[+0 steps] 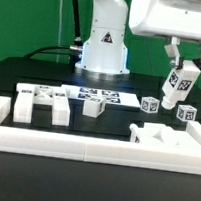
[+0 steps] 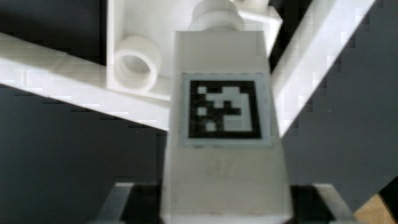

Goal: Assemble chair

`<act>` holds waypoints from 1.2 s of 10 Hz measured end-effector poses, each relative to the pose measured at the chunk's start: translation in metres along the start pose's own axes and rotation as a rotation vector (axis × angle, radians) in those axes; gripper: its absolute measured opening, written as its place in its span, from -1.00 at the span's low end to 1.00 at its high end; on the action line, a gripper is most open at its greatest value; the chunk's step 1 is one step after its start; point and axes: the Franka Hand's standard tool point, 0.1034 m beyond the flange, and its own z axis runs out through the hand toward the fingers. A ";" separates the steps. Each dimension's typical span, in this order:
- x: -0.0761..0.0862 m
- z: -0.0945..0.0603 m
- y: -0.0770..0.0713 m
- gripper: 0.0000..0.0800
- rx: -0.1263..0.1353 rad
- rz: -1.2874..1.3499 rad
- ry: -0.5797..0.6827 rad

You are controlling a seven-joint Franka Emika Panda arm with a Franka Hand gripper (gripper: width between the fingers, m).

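Observation:
My gripper [image 1: 181,65] hangs high at the exterior view's right. It is shut on a white chair post [image 1: 178,85] with square tags, held tilted in the air above the table. In the wrist view the post [image 2: 222,120] runs out from between my fingers [image 2: 130,200], its tag facing the camera. Beyond its tip lies a white chair piece with a round hole [image 2: 134,68]. On the table lie a blocky white chair piece [image 1: 43,105] at the left, a small tagged piece [image 1: 95,107] in the middle, two tagged pieces [image 1: 149,105] [image 1: 186,114] and a white piece [image 1: 170,137] at the right.
The low white border frame [image 1: 84,144] runs along the table's front and left side. The marker board [image 1: 97,92] lies flat in front of the robot's base [image 1: 102,48]. The table top is black.

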 end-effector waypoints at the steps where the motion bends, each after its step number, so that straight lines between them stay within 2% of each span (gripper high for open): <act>1: 0.001 0.000 0.000 -0.27 -0.002 -0.002 0.009; 4: 0.007 0.001 0.005 -0.27 -0.043 -0.018 0.160; 6: 0.011 0.003 0.000 -0.27 -0.037 -0.027 0.161; 10: 0.009 0.006 0.000 -0.27 -0.033 -0.023 0.152; 11: 0.007 0.011 -0.004 -0.27 -0.023 -0.024 0.131; 12: 0.013 0.012 -0.007 -0.27 -0.007 -0.030 0.110</act>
